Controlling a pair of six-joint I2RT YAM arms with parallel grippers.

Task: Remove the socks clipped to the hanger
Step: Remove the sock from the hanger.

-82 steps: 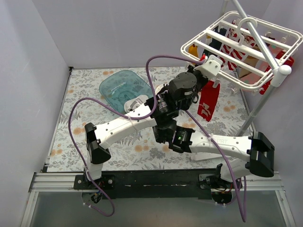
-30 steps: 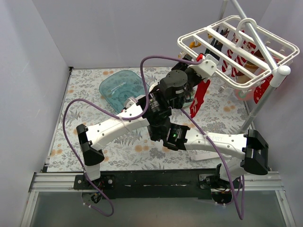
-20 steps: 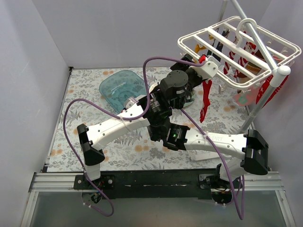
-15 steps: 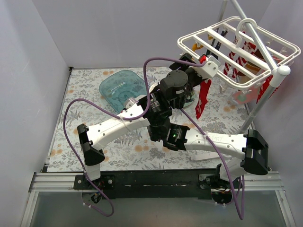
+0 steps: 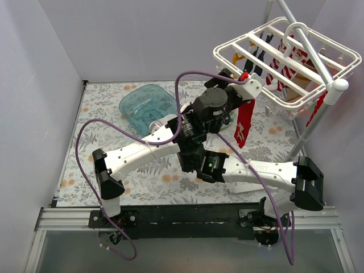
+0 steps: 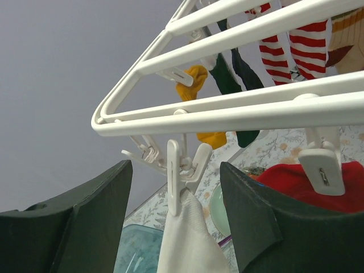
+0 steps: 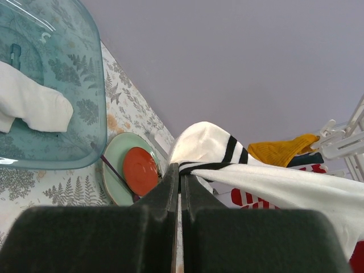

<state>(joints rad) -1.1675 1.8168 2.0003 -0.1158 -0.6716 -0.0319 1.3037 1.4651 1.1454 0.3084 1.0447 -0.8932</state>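
Observation:
The white hanger (image 5: 284, 51) hangs at the back right with several socks clipped under it. My left gripper (image 5: 251, 86) is at its near left corner. In the left wrist view it (image 6: 176, 166) is open, its jaws either side of a white clip (image 6: 175, 170) that pinches a white sock (image 6: 187, 242). My right gripper (image 7: 180, 170) is shut on a white sock with black stripes (image 7: 213, 142), which stretches up to the right. It is hidden under the left arm in the top view. Mustard (image 6: 196, 79), dark (image 6: 227, 79), striped (image 6: 278, 57) and red (image 5: 244, 122) socks hang clipped.
A blue translucent tub (image 5: 142, 105) sits at the back left with a white sock (image 7: 34, 105) in it. A green plate (image 7: 116, 179) with an orange disc lies beside it. The stand's slanted pole (image 5: 310, 131) rises at the right. The two arms cross mid-table.
The left gripper has shifted slightly sideways at the hanger's corner and its jaws have widened. The hanger has rocked and the red sock has swung. The right arm has barely moved.

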